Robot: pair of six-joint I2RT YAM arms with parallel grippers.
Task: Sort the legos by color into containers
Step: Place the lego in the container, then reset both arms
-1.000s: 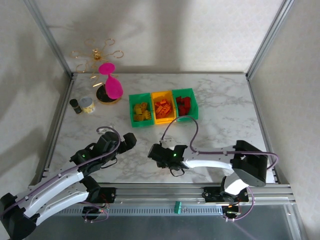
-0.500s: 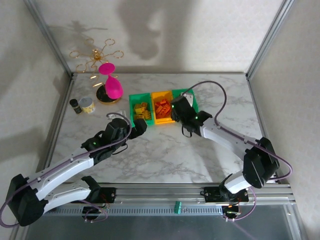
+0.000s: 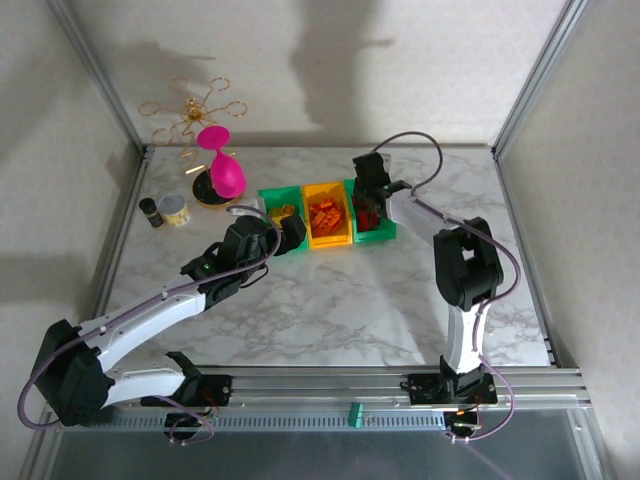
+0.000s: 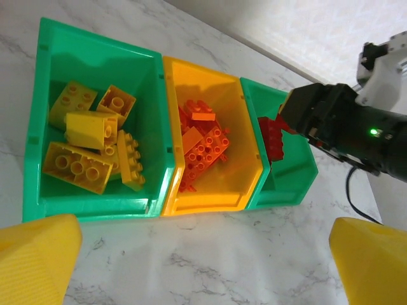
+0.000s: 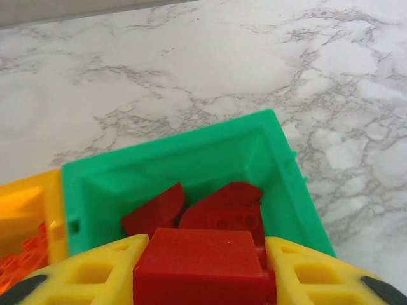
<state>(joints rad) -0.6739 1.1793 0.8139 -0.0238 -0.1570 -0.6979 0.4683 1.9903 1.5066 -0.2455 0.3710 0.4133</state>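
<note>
The right claw (image 3: 366, 186) is clamped on a red brick (image 5: 198, 257) just above the right bin (image 5: 283, 162). It should release only when low and centred, so the brick lands among the red bricks (image 5: 219, 213) and not on the counter (image 5: 191, 76). The left bin (image 4: 37, 127) holds yellow bricks (image 4: 82, 149) and the middle bin (image 4: 210, 204) orange bricks (image 4: 202, 149). The left claw (image 3: 285, 232) hangs spread apart on the near side.

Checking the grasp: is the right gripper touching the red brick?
Touching. Right wrist view shows the red brick pressed flush between both yellow fingers.
</note>
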